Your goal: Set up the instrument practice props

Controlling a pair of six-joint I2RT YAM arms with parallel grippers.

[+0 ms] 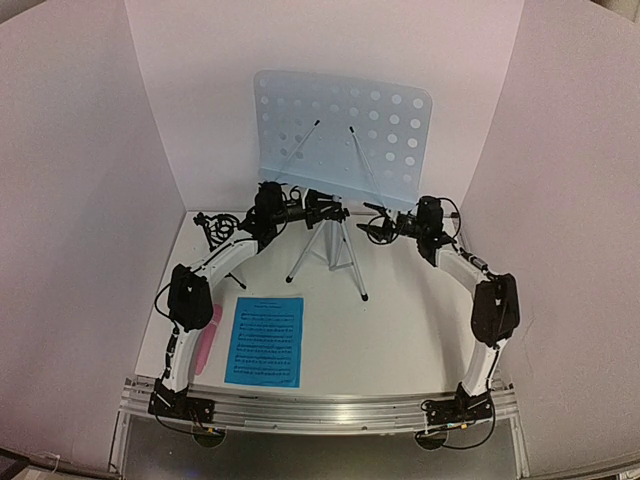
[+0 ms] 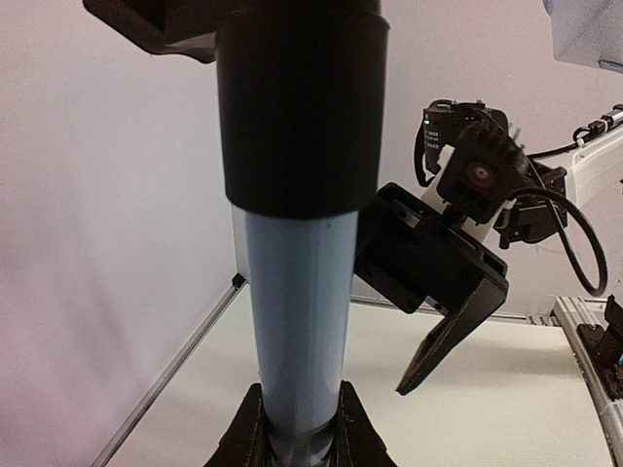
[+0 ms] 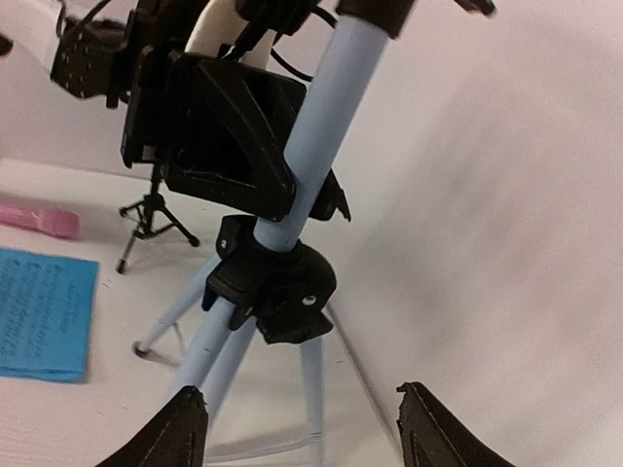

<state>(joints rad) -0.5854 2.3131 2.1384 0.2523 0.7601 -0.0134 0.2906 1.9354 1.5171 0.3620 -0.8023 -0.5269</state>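
Note:
The pale-blue perforated music stand [image 1: 345, 130] stands on its tripod [image 1: 352, 262] at the back centre. My left gripper [image 1: 320, 210] is shut on the stand's pale-blue pole [image 2: 297, 321], just under a black sleeve. My right gripper [image 1: 374, 226] is open and empty just right of the pole; in its wrist view the fingers [image 3: 180, 428] are spread wide below the black tripod collar [image 3: 277, 282]. One bright-blue sheet-music page [image 1: 265, 340] lies flat at the front; I cannot tell if a second lies under it. The pink microphone [image 1: 208, 340] lies left of it, partly under my left arm. The black mic stand [image 1: 210, 228] is at the back left.
White walls close in the table on the left, back and right. A metal rail [image 1: 320, 410] runs along the near edge by the arm bases. The right gripper shows in the left wrist view [image 2: 438, 282], close beside the pole.

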